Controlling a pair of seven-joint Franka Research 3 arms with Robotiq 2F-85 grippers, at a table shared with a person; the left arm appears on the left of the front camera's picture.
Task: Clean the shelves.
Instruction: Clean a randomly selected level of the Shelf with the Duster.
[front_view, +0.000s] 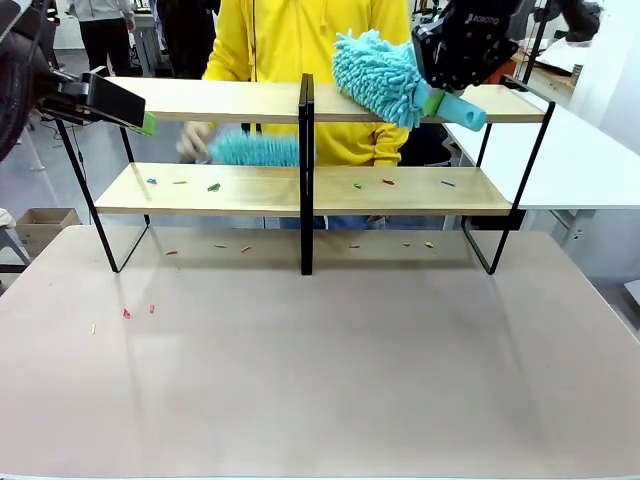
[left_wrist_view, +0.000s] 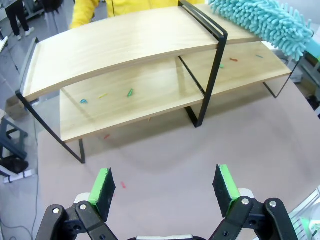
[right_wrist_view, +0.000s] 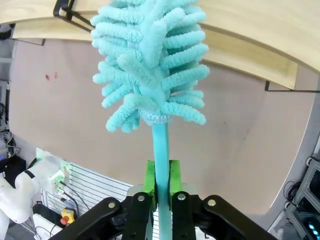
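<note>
The shelves (front_view: 230, 100) are two light-wood boards in a black frame with a centre post, seen from the side in the left wrist view (left_wrist_view: 125, 45). My right gripper (front_view: 435, 98) (right_wrist_view: 161, 175) is shut on the handle of a teal fluffy duster (front_view: 380, 75) (right_wrist_view: 150, 65). Its head lies on the top board just right of the post (left_wrist_view: 260, 20). My left gripper (front_view: 140, 118) (left_wrist_view: 164, 185) hangs open and empty off the left end of the top board. Small coloured scraps (front_view: 213, 187) dot the lower board.
A person in yellow (front_view: 300, 40) stands behind the rack, with a hand (front_view: 195, 142) holding a second teal duster (front_view: 255, 150) behind the lower board's left half. More scraps (front_view: 126, 314) lie on the beige tabletop (front_view: 320, 380). A white table (front_view: 590, 160) stands at right.
</note>
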